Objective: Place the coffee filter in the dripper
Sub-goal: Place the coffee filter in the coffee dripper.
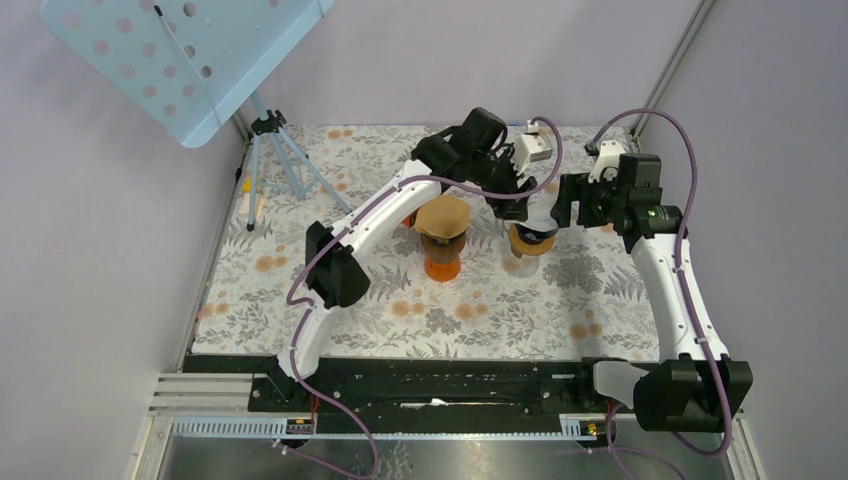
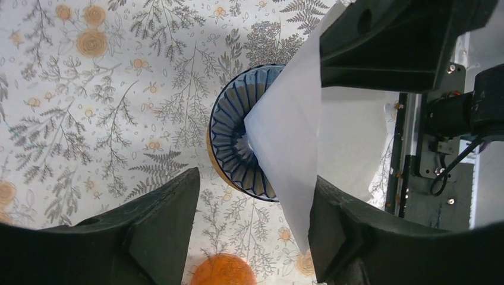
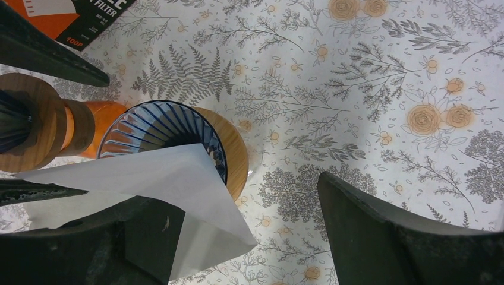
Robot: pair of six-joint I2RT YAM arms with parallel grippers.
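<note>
Left wrist cam: paper filter (image 2: 297,148) leans half-in over glass dripper (image 2: 229,136) rim, left gripper (image 2: 254,178) & right gripper (image 3: 238,190) both spread, gripping nothing; seating step prob. needs centring push down.

Robot lab test cell: left arm (image 1: 340,262) and right arm (image 1: 680,300) bolted to metal rail (image 1: 430,385), plain walls (image 1: 100,280), floral-cloth surface (image 1: 480,315), tripod (image 1: 278,150), perforated panel (image 1: 190,55).

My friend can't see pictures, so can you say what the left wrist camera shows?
A white paper coffee filter covers part of a blue ribbed dripper, its corner over the dripper's middle, above a flowery tablecloth. The left pincer has its two black fingers wide apart at the bottom, the filter's edge beside one.
</note>
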